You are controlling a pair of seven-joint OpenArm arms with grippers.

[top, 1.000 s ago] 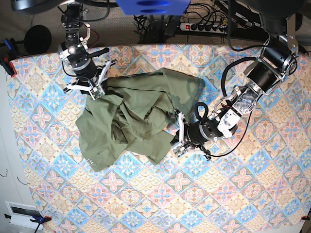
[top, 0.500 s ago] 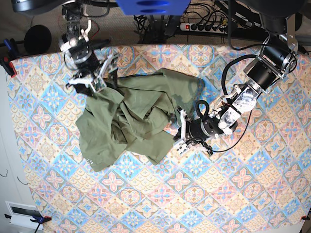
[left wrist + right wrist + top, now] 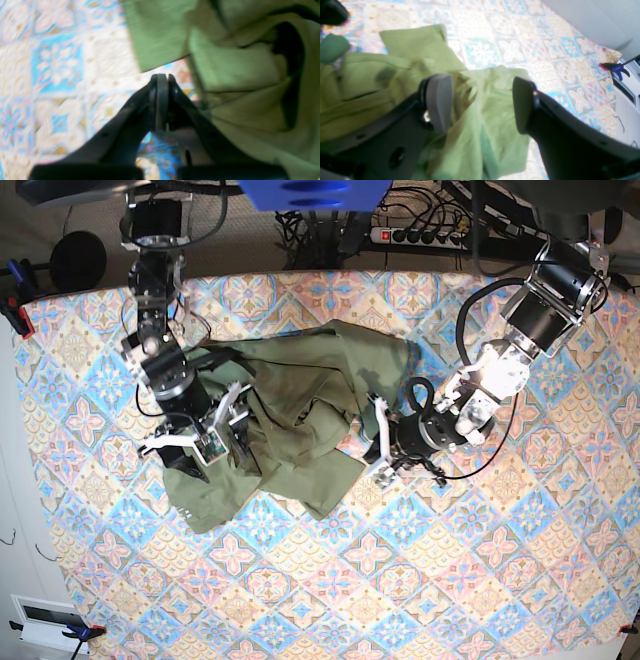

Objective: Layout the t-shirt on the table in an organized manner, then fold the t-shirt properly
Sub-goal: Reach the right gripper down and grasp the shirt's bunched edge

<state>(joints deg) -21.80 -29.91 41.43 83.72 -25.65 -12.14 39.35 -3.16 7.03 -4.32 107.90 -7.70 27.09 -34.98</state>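
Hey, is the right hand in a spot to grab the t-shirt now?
Probably yes: the right hand hangs open directly over the crumpled t-shirt, nothing between them.

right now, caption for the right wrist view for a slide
Right claw open above the crumpled olive t-shirt on the tile-patterned table, nothing held.

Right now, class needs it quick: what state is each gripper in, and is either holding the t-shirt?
Left gripper: shut, holding nothing, beside the t-shirt.
Right gripper: open above the shirt, gripping nothing.
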